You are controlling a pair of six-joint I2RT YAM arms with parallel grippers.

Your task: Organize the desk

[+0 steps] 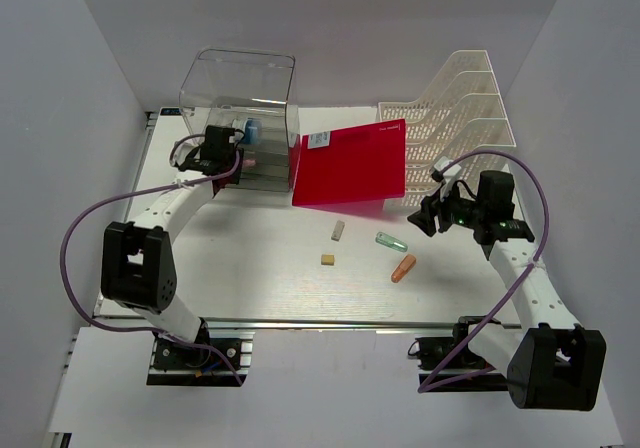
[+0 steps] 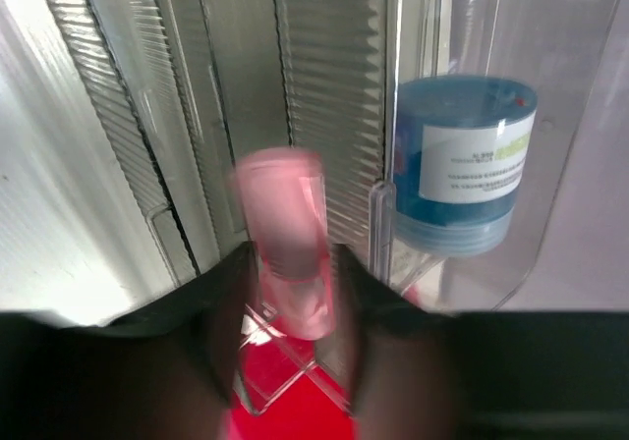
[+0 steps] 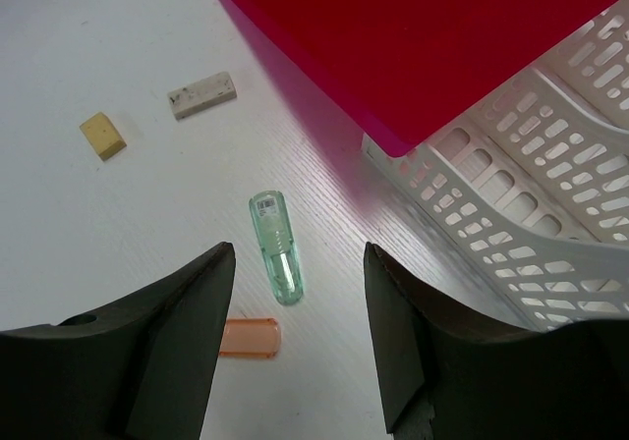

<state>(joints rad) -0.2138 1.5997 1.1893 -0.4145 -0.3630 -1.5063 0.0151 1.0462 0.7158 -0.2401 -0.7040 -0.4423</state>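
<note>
Left arm (image 1: pixel 180 200) and right arm (image 1: pixel 525 268): white link segments, bulky black joint housings. Purple cable (image 1: pixel 66 238) loops beside each arm. Jaws matte black, broad, wedge-shaped.

Matt white desk (image 1: pixel 260 273) — clear glossy plastic box (image 1: pixel 240 80)

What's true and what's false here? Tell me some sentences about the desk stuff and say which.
The right hand holds the green tube. False: it is open above it, empty.
The red folder overlaps the white rack's front edge. True.
The blue roll lies on the bare desk. False: it is inside the clear box.
A pink tube sits between the fingers of the left hand. True.
</note>
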